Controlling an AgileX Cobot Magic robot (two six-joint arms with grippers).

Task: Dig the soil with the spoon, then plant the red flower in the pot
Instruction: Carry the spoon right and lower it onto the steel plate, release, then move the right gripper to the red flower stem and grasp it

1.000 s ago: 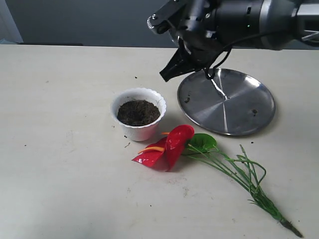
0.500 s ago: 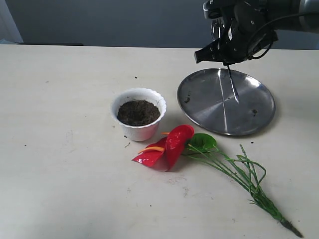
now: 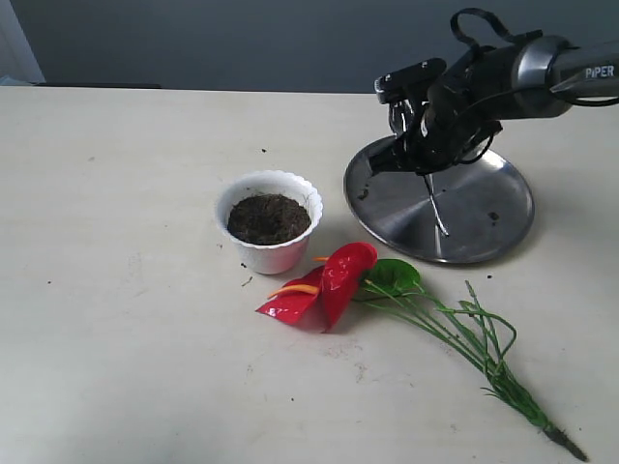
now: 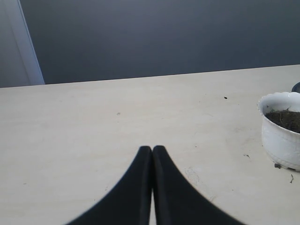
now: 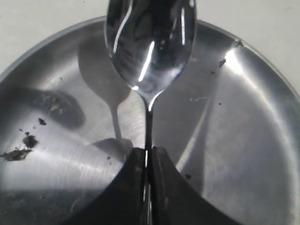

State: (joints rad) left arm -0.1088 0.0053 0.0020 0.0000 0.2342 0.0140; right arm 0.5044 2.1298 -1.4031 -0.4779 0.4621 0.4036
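The silver spoon (image 3: pixel 437 208) hangs over the steel plate (image 3: pixel 484 217), its handle pinched in my right gripper (image 3: pixel 424 170). In the right wrist view the gripper (image 5: pixel 148 151) is shut on the thin handle and the shiny spoon bowl (image 5: pixel 150 47) sits just above the plate (image 5: pixel 243 140). The white scalloped pot (image 3: pixel 271 256) holds dark soil (image 3: pixel 268 218) and stands left of the plate. The red flower (image 3: pixel 324 280) lies flat on the table in front of the pot, its stems trailing right. My left gripper (image 4: pixel 152 149) is shut and empty, well above the table, with the pot (image 4: pixel 280 143) off to its side.
Soil crumbs (image 5: pixel 28 140) lie on the plate. The flower's long green stems (image 3: pixel 484 353) stretch toward the table's front right corner. A dark wall runs behind the table's far edge. The left arm does not show in the exterior view.
My right gripper has come down over the plate, carrying the spoon with it. The pot and flower have not moved.
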